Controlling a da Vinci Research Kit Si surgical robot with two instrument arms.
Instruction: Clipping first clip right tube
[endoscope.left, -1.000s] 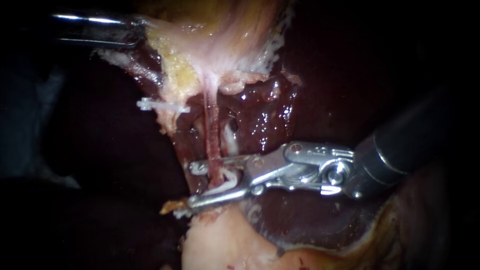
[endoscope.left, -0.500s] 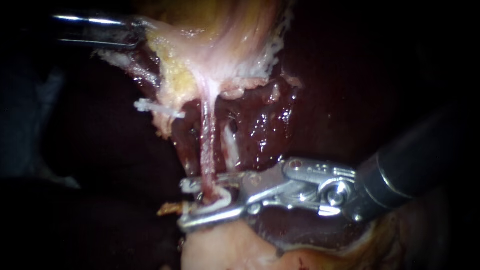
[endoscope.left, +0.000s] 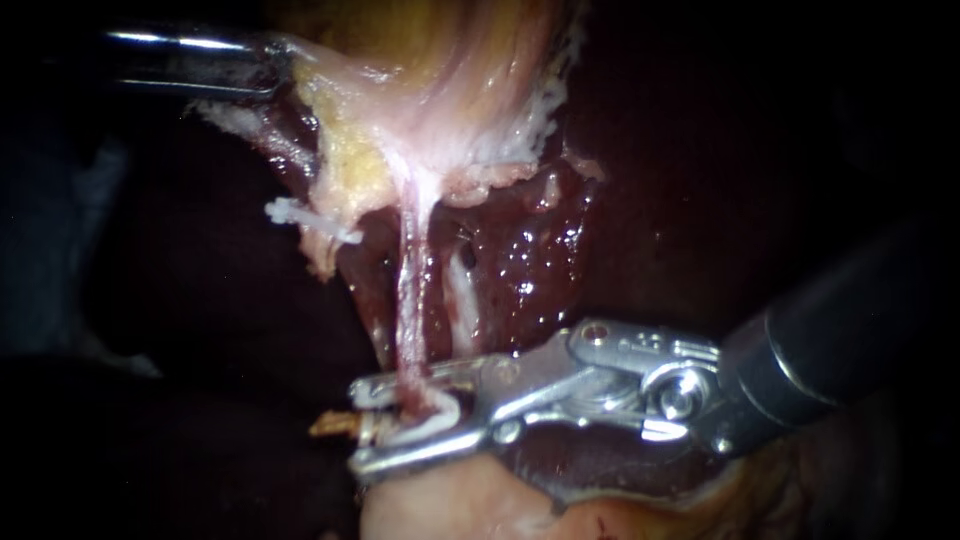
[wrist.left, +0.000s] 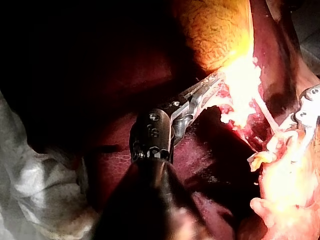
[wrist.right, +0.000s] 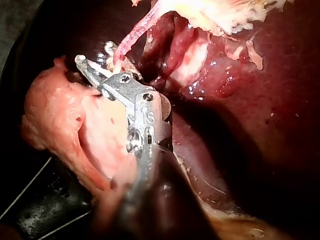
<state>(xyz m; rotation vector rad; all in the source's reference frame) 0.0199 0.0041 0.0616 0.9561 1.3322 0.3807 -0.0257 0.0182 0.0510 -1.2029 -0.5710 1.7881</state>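
A thin pink tube (endoscope.left: 412, 300) runs down from the pale gallbladder tissue (endoscope.left: 450, 90) across the dark liver (endoscope.left: 520, 270). My right instrument (endoscope.left: 365, 427) comes in from the right; its jaws carry a white clip (endoscope.left: 437, 420) that stands open around the tube's lower end. In the right wrist view the tube (wrist.right: 134, 34) enters between the jaw tips of my right instrument (wrist.right: 95, 56). My left instrument (endoscope.left: 262, 62) at the upper left is shut on the gallbladder's edge and holds it up; its wrist view shows my left instrument (wrist.left: 214, 85) gripping bright tissue.
A second white clip (endoscope.left: 305, 222) sits on a strand to the left of the tube. A pale lump of tissue (endoscope.left: 450, 500) lies just under the right instrument's lower jaw. Liver surrounds the field on the right.
My right instrument has slid down the tube and a little to the left, clip still around it. The tube now looks longer and tauter. The left instrument has held still.
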